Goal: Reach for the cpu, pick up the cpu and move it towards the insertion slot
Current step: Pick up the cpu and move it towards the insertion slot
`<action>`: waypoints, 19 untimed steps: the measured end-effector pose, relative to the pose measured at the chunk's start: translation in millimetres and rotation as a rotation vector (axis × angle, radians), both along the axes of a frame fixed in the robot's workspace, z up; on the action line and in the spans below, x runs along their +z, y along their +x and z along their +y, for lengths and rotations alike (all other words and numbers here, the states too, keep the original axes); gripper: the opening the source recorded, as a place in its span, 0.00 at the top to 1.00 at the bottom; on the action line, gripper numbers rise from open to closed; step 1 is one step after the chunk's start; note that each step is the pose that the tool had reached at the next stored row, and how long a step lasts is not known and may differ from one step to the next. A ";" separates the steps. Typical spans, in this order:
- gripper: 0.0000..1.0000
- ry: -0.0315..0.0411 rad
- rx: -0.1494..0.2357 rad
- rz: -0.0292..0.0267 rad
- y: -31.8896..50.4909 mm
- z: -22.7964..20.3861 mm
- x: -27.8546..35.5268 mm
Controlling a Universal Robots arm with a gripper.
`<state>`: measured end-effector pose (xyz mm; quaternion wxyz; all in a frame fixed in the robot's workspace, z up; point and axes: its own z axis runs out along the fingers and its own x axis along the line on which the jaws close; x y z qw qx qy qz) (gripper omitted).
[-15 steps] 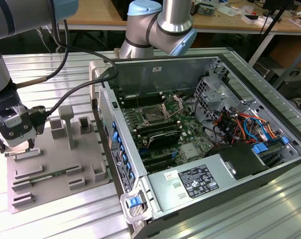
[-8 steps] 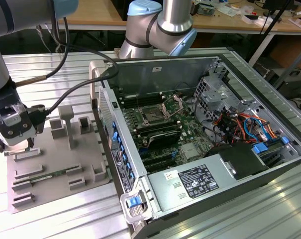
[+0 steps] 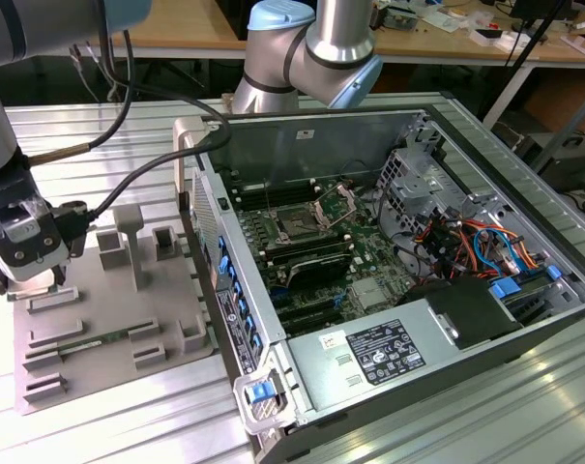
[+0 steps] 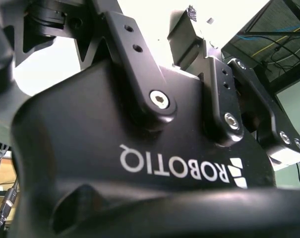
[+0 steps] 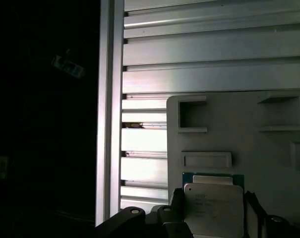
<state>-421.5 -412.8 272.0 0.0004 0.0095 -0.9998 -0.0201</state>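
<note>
The cpu, a flat square chip with a silvery top and a green rim, is held above the grey tray in the first wrist view. My gripper straddles it, one dark finger against each side with no gap showing. In the exterior view the gripper is low over the far-left corner of the tray, at the exterior view's left. The insertion slot, a dark square socket with its metal bracket raised, sits on the green board inside the open computer case, far from the gripper.
The open case fills the exterior view's right, with a raised side wall between tray and board. Grey blocks and posts stand up from the tray. Cables hang from the arm. A ribbed aluminium table carries everything.
</note>
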 end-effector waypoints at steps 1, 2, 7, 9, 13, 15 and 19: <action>0.45 0.0000 0.000 0.0001 0.0 0.0 0.4; 0.45 -0.0001 0.000 0.0001 0.0 0.0 1.2; 0.45 0.0000 0.000 0.0001 0.0 0.0 3.4; 0.45 0.0000 0.000 0.0001 0.0 0.0 4.3; 0.45 -0.0001 0.000 0.0001 0.0 0.0 6.2; 0.45 0.0000 0.000 0.0000 0.0 0.0 7.0; 0.45 -0.0001 0.000 0.0001 0.1 0.0 10.0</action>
